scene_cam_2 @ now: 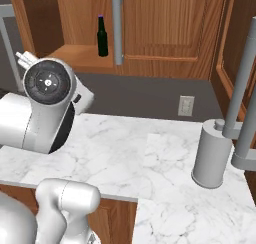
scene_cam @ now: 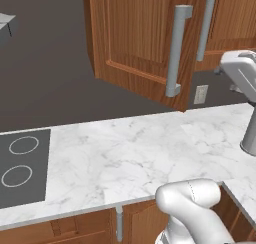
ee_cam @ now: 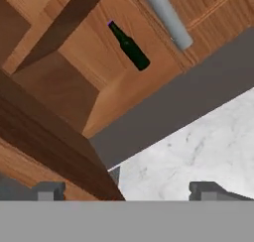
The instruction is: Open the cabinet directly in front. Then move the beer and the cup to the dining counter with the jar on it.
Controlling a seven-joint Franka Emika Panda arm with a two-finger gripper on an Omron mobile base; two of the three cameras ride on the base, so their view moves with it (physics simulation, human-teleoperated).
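Fingers (ee_cam: 126, 190) spread wide, beer (ee_cam: 129, 46) well beyond on cabinet (ee_cam: 99, 82) shelf.

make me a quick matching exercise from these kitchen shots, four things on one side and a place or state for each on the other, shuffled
Things
1. beer
2. cabinet door
3. gripper
4. grey canister

Places or states
A. swung open, grey bar handle toward the camera
B. standing on the marble worktop
C. upright on the cabinet shelf
D. jaws wide apart, holding nothing

Pairs: 1-C, 2-A, 3-D, 4-B
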